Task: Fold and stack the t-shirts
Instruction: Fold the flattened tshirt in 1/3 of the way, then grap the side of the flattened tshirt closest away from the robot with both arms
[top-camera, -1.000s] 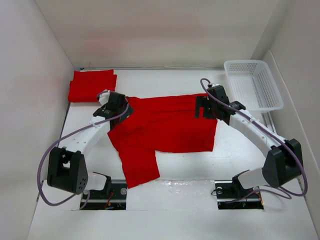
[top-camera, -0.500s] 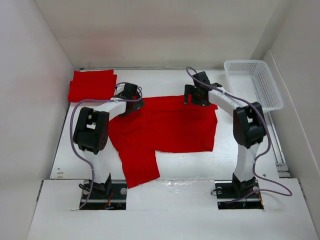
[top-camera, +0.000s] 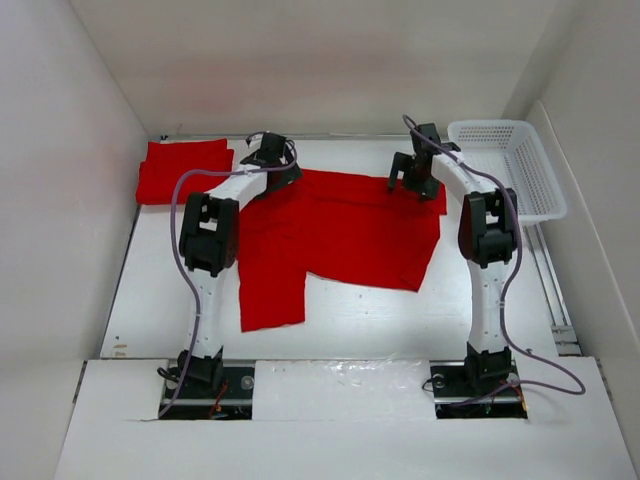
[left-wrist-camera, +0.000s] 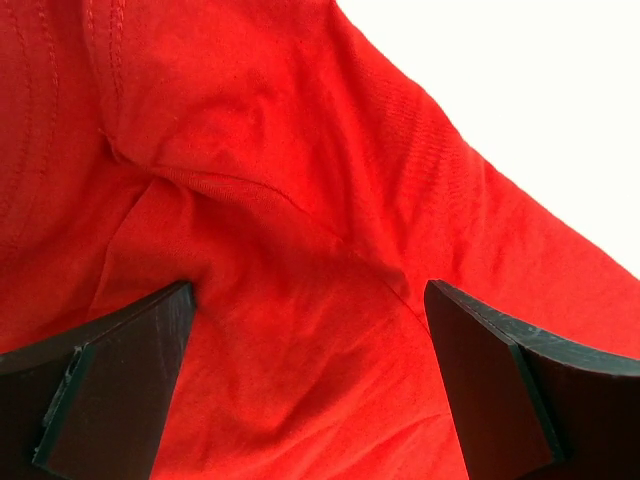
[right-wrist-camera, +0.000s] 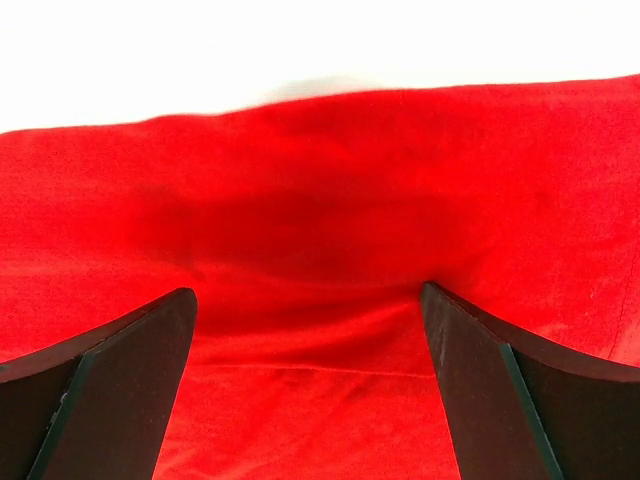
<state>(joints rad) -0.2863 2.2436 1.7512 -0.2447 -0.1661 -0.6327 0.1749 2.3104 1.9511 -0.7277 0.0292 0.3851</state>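
Cloth like this looks light, limp and grippy rather than slick. It would sag and crease wherever it is unsupported, so the soundest hold is probably a pinch on an edge or corner, one at each side. The spread t-shirt (top-camera: 340, 235) lies flat at the middle of the worktop (top-camera: 350, 320). Its long axis runs left to right across the frame, tilted slightly down to the right, and one flap reaches toward the lower left. Which end is the collar cannot be told. The left fingers (left-wrist-camera: 110, 390) and the right fingers (right-wrist-camera: 100, 390) stand wide apart over its upper edge, gripping nothing. A folded t-shirt (top-camera: 180, 172) rests at the upper left.
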